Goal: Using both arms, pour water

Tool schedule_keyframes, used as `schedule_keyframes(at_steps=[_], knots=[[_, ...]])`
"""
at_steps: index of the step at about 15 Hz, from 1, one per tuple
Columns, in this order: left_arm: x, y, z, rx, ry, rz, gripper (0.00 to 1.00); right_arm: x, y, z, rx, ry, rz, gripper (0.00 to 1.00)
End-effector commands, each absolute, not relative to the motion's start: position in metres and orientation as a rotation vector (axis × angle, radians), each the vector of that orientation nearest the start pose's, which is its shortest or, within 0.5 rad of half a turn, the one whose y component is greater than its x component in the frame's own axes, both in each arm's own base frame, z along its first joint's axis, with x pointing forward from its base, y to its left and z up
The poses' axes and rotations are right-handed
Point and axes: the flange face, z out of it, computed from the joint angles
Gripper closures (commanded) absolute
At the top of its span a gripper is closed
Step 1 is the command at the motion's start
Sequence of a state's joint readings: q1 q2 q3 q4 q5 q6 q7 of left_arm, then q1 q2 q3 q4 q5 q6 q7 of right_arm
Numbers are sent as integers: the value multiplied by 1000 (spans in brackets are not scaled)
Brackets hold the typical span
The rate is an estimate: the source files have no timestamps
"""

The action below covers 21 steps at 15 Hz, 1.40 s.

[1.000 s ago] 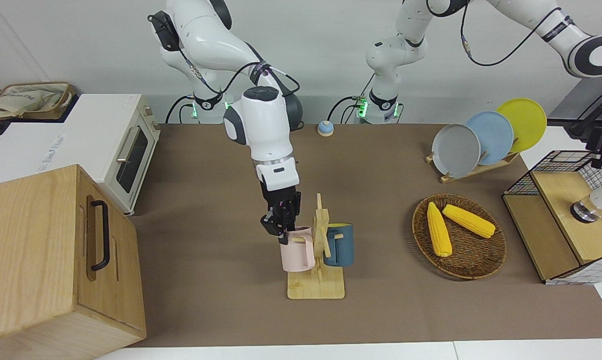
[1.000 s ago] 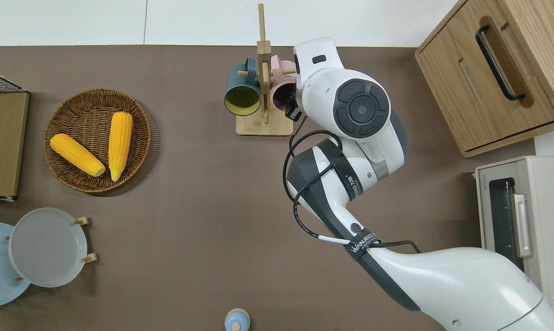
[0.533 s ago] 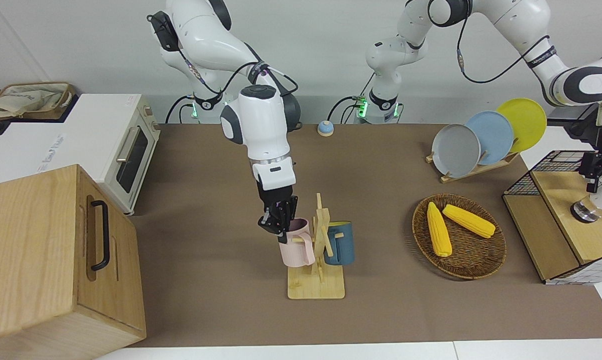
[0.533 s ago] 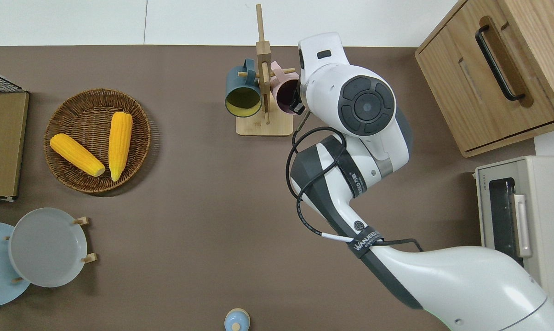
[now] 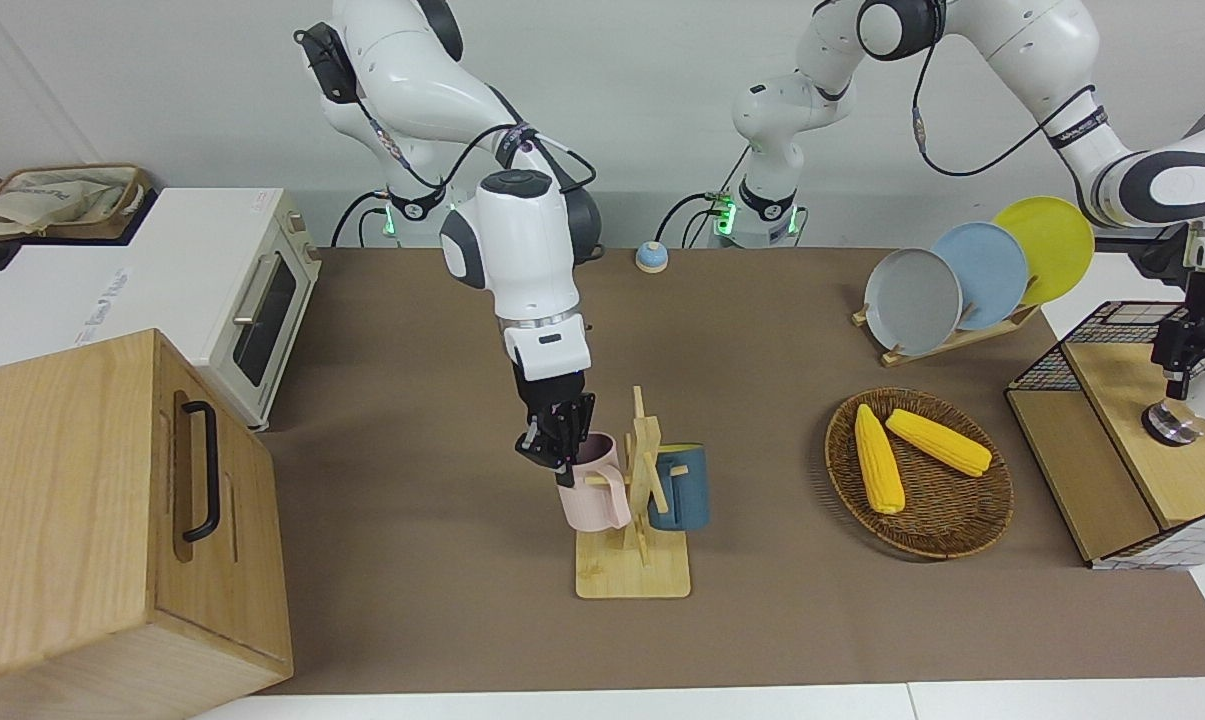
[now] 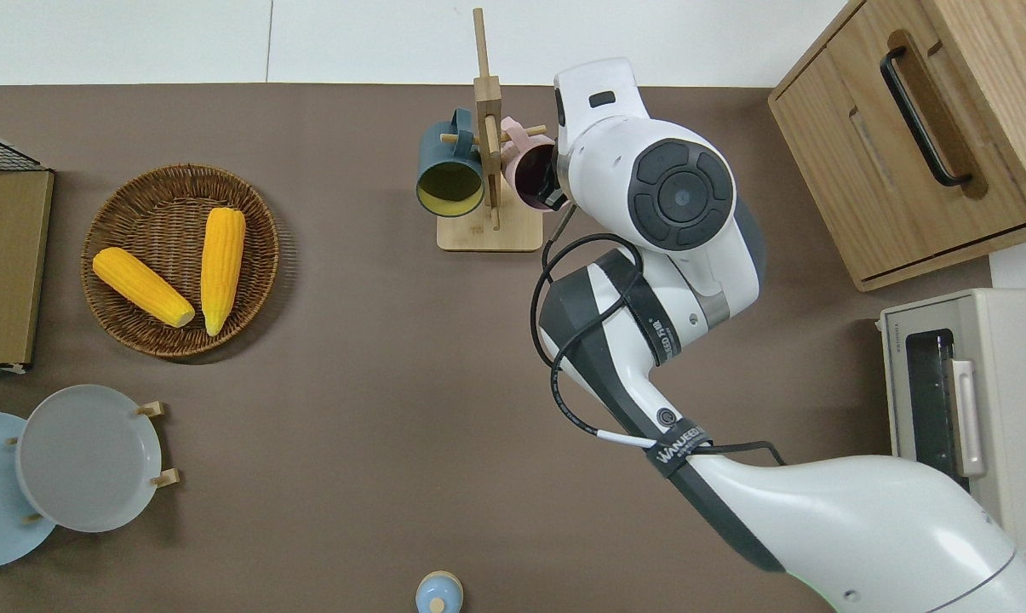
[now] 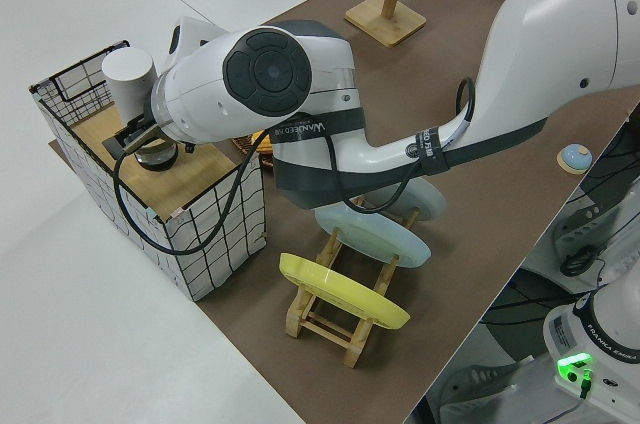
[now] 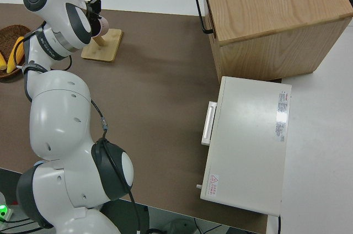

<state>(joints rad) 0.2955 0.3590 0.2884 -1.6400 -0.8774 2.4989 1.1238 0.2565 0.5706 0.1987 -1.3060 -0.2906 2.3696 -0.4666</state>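
A brown table [image 5: 412, 620] stands against a plain pale wall [image 5: 642, 90] (evenly lit), with a wooden cabinet [image 5: 92, 520] and white oven [image 5: 252, 290] at one end.

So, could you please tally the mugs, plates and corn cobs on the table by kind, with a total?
Mugs: 2, a pink mug and a blue mug
Plates: 3, a grey plate, a light blue plate and a yellow plate
Corn cobs: 2
Total: 7
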Motion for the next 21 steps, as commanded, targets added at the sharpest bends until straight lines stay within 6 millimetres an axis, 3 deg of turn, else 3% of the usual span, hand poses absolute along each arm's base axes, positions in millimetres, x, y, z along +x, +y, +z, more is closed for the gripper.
schedule_keyframes(at_steps=[1, 2, 4, 5, 8, 13, 18, 21], knots=[[596, 367, 468, -2910, -4, -1230, 83, 697, 300, 468, -2791, -1542, -808, 1000], [596, 367, 470, -2910, -15, -1240, 206, 698, 298, 472, -2794, -1540, -812, 1000], [597, 367, 470, -2911, -25, -1248, 790, 698, 295, 477, -2799, -1534, -819, 1000], [597, 367, 471, -2912, -28, -1247, 998, 696, 295, 480, -2801, -1537, -817, 1000], [597, 367, 471, -2912, -28, -1247, 1000, 696, 289, 490, -2810, -1528, -826, 1000], [598, 366, 474, -2907, -26, -1253, 1000, 699, 280, 490, -2828, -1509, -815, 1000], [599, 366, 512, -2876, -41, -1317, 1000, 702, 267, 498, -2841, -1482, -826, 1000], [597, 367, 514, -2884, -38, -1315, 1000, 701, 265, 503, -2836, -1464, -833, 1000]])
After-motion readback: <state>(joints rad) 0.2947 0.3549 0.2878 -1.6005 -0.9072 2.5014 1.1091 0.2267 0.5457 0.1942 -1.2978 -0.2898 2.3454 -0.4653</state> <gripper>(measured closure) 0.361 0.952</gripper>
